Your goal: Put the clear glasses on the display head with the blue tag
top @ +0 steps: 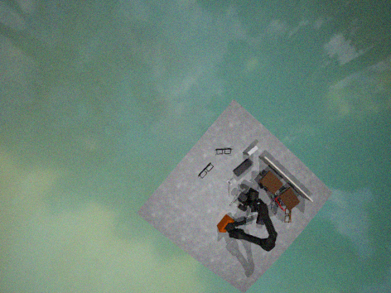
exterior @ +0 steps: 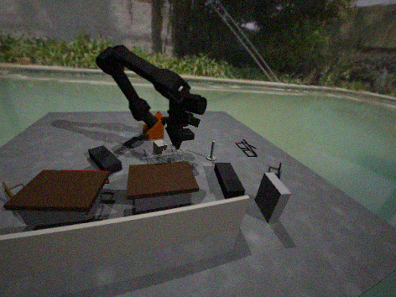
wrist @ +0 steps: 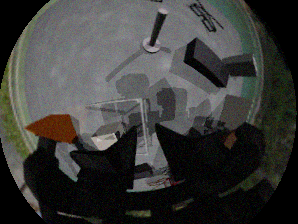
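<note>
The clear glasses (exterior: 169, 159) (wrist: 143, 101) show as thin pale lines below my gripper, behind the brown-topped heads in the exterior view. My gripper (exterior: 178, 147) (wrist: 145, 127) points down and is partly open. In the wrist view a pale bar of the glasses runs through the gap between the fingertips, and the fingers do not look closed on it. One display head (top: 271, 182) (exterior: 163, 178) and the other head (top: 289, 199) (exterior: 56, 190) stand side by side with flat brown tops. I cannot make out the blue tag or which head bears it.
A pale wall (top: 290, 180) (exterior: 126, 226) runs in front of the heads. Dark blocks (exterior: 105, 158) (exterior: 228, 179), a pale upright block (exterior: 273, 196), a post (exterior: 212, 151) (wrist: 157, 29) and a small white block (exterior: 159, 146) stand around. Red glasses (top: 280, 204) and black glasses (top: 224, 151) (top: 205, 170) also show.
</note>
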Controlling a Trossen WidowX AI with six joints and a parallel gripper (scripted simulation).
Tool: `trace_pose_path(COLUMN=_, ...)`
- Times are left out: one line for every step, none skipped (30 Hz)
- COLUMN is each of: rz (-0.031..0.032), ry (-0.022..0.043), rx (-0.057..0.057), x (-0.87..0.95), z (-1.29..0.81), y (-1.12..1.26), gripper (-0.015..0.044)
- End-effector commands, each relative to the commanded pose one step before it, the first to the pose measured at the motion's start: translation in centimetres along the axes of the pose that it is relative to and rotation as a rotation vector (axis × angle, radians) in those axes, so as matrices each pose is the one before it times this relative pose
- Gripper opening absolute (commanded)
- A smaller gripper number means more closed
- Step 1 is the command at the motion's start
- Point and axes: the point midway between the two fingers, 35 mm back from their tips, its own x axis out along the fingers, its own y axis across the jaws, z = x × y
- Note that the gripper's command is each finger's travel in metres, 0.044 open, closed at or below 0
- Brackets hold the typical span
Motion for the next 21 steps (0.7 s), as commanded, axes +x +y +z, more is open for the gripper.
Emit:
trace_pose_path(rz=0.00673, ry=0.00749, rx=-0.0099, x=0.857, z=-0.007, y=0.256, gripper=0.0140)
trace_pose_path(rz=-0.00003, ry=0.00002, rx=0.0000, x=0.165, z=0.000, y=-0.003, gripper=0.0140)
trace_pose_path(rz=-0.00002, ry=0.00003, rx=0.0000, x=0.165, z=0.000, y=-0.002, gripper=0.0140)
trace_pose_path(rz=-0.00002, ry=0.00004, rx=0.0000, x=0.165, z=-0.001, y=-0.001, gripper=0.0140)
trace_pose_path(rz=-0.00002, ry=0.00004, rx=0.0000, x=0.165, z=-0.001, y=0.000, gripper=0.0140)
trace_pose_path(rz=-0.00002, ry=0.00005, rx=0.0000, x=0.164, z=-0.002, y=0.001, gripper=0.0140)
trace_pose_path(rz=-0.00001, ry=0.00006, rx=0.0000, x=0.164, z=-0.002, y=0.002, gripper=0.0140)
trace_pose_path(rz=-0.00001, ry=0.00007, rx=0.0000, x=0.164, z=-0.003, y=0.003, gripper=0.0140)
trace_pose_path(rz=-0.00001, ry=0.00008, rx=0.0000, x=0.164, z=-0.003, y=0.004, gripper=0.0140)
trace_pose_path(rz=0.00000, ry=0.00009, rx=0.0000, x=0.163, z=-0.004, y=0.005, gripper=0.0140)
trace_pose_path(rz=0.00000, ry=0.00010, rx=0.0000, x=0.163, z=-0.004, y=0.006, gripper=0.0140)
trace_pose_path(rz=0.00000, ry=0.00011, rx=0.0000, x=0.163, z=-0.004, y=0.007, gripper=0.0140)
trace_pose_path(rz=0.00001, ry=0.00012, rx=0.0000, x=0.162, z=-0.005, y=0.008, gripper=0.0140)
trace_pose_path(rz=0.00001, ry=0.00012, rx=0.0000, x=0.162, z=-0.005, y=0.009, gripper=0.0140)
trace_pose_path(rz=0.00001, ry=0.00013, rx=0.0000, x=0.162, z=-0.006, y=0.010, gripper=0.0140)
trace_pose_path(rz=0.00002, ry=0.00014, rx=0.0000, x=0.161, z=-0.006, y=0.011, gripper=0.0140)
trace_pose_path(rz=0.00002, ry=0.00015, rx=0.0000, x=0.161, z=-0.006, y=0.012, gripper=0.0140)
trace_pose_path(rz=0.00002, ry=0.00016, rx=0.0000, x=0.161, z=-0.007, y=0.013, gripper=0.0140)
trace_pose_path(rz=0.00003, ry=0.00017, rx=0.0000, x=0.161, z=-0.007, y=0.014, gripper=0.0140)
trace_pose_path(rz=0.00003, ry=0.00018, rx=0.0000, x=0.160, z=-0.008, y=0.015, gripper=0.0140)
trace_pose_path(rz=0.00004, ry=0.00019, rx=0.0000, x=0.160, z=-0.008, y=0.016, gripper=0.0140)
